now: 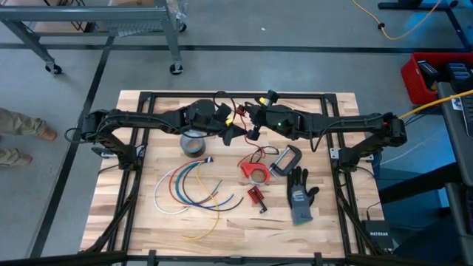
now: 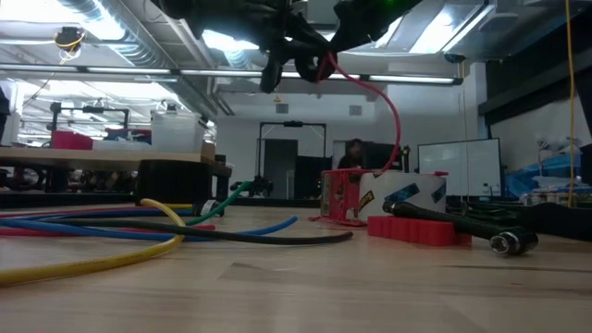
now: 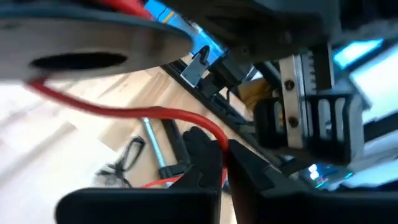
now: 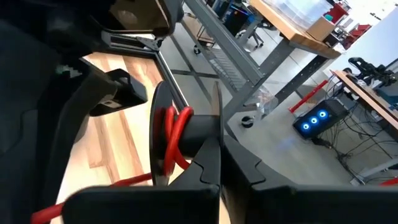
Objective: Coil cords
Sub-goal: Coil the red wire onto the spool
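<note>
My two grippers meet high above the table's far middle. The red cord runs from my left gripper, which is shut on it, arcs down and reaches the table by a red block. Part of it is wound on a spool, and my right gripper is shut on that spool. The spool's pale disc shows close in the left wrist view. White, blue, red, green and yellow cords lie loose in curves on the table's near left. My left gripper pinches the red cord between its two fingers, which lie across it. The cord is lifted clear here. One stretch leads off to the spool, the other hangs slack down to the table. My right gripper holds the spool lifted clear, its fingers closed at the thin edge of a disc beside the dark core. The red turns sit on the core next to the fingers. The exact place of contact is hidden by the fingers.
A grey tape roll lies below the left arm. A clamp, a grey glove and a small red part lie on the right half. The near strip of the table is bare wood.
</note>
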